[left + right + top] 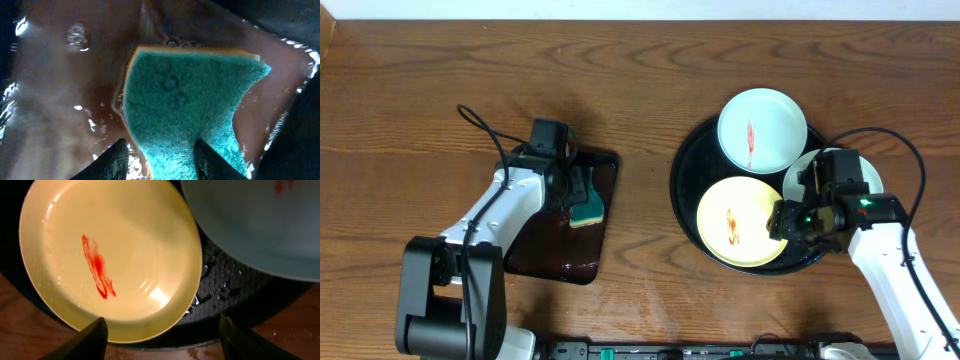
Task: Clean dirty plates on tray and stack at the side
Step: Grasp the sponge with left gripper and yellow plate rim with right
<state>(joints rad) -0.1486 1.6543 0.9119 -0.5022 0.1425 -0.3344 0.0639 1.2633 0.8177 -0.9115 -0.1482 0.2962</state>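
Brown wood-grain bench (650, 70) carries everything we see, and we take the round black tray (688, 178) as our landmark. Nearest to us, well to the left of that tray, the left arm (495, 215) reaches over a smaller dark rectangular tray (552, 250) whose floor shines with brownish water and a few bubbles. Along its edge facing the round black tray lies a sponge (588, 210), green scrub side up with a yellow layer beneath. The left fingers (582, 190) are spread and straddle one end of the sponge; we cannot tell whether either of them touches it.

On the near part of the round black tray sits the pale yellow plate (740, 222), with a red smear (97, 269) across its middle. The right fingers (780, 220) hang above that plate's right-hand rim, spread wide and gripping nothing. Beside the plate we see water drops (220, 280) beading the tray's black floor. On the right side of the tray a white plate (797, 180) lies mostly hidden under the right arm (880, 240), but we can see a red smear on it. At the far side of the tray rests the second white plate (763, 130), just beside the yellow one, with a red streak down its middle.
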